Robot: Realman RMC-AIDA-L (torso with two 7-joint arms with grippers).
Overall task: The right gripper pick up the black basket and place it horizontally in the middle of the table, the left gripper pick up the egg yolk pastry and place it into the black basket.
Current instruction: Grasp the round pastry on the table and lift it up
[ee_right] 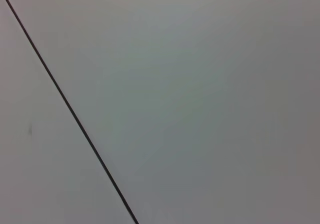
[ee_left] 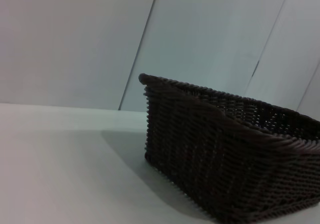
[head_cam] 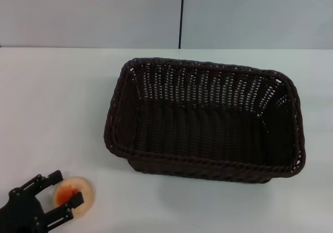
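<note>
Egg yolk pastry (head_cam: 74,194), small round pale cream disc with orange-red centre, sits on the table (head_cam: 47,113) between the black fingers of the left hand (head_cam: 65,192), spread open around it, not clearly clamped. Black basket (head_cam: 204,119), dark woven rectangular, braided rim, openwork sloped sides, lies up and right of the hand, well apart, upright, empty. Right hand not visible.

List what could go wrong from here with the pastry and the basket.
1. The left gripper straddles the egg yolk pastry near the table front edge; its fingers look offset to one side, so a squeeze might dent it or push it away.
2. The black basket has a tall braided rim; a low carry could clip it and shift the basket.
</note>
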